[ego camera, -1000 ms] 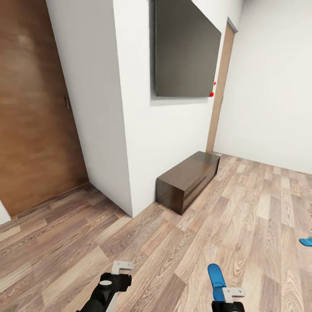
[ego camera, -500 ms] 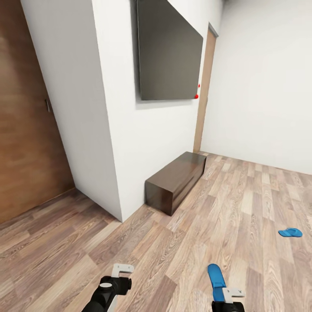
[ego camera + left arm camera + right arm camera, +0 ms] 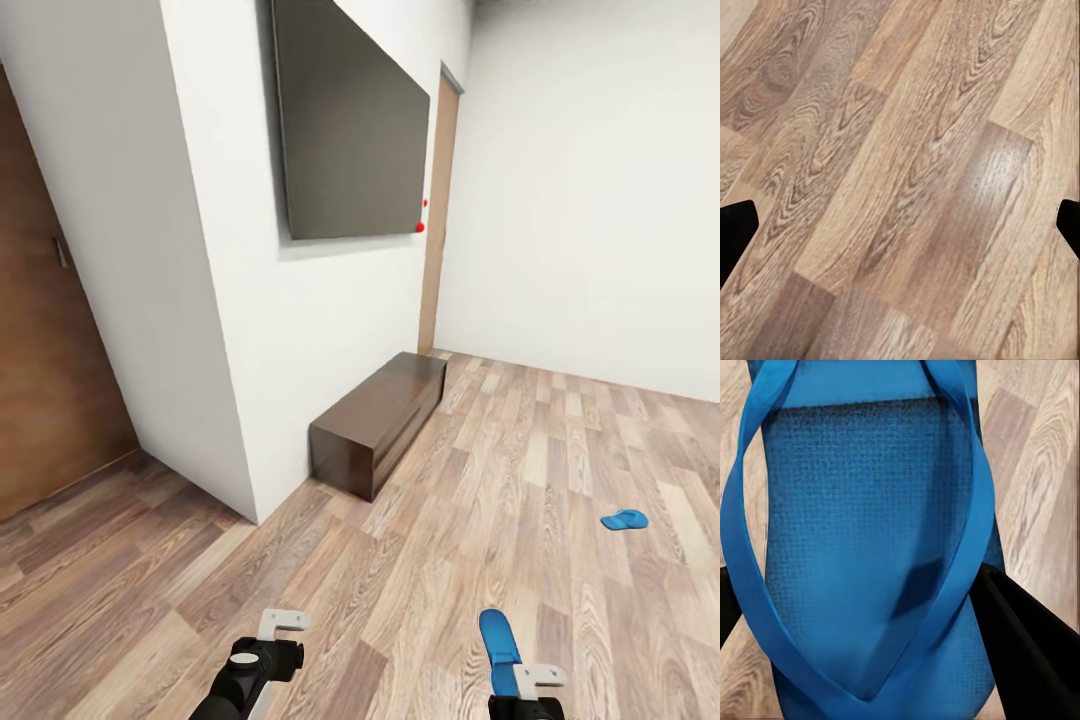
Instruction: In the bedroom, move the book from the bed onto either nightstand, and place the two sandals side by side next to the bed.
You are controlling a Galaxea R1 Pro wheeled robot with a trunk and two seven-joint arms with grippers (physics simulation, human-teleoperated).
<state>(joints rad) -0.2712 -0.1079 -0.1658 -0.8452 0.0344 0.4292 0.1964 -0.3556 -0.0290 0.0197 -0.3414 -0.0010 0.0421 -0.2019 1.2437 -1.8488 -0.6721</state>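
While the right tool (image 3: 527, 690) holds one blue sandal (image 3: 498, 638) with its jaws shut on it, the sandal sticks out in front like a little flag, so it could slip out or bump a wall if the robot turns fast. In the right wrist view the held sandal (image 3: 870, 547) is very close, and I cannot see how much of it the black fingers (image 3: 1031, 645) pinch. The other sandal (image 3: 624, 519) lies alone on the wood floor (image 3: 500, 470), far off to the right, well apart from the long dark bench (image 3: 378, 420) by the wall. The left tool (image 3: 268, 645) is spread wide with nothing in it, above bare planks. The bed, the book and the nightstand are not in sight from here, so putting the sandals side by side by the bed is hard to plan yet. Both tools are cut off at the edge of the head view.
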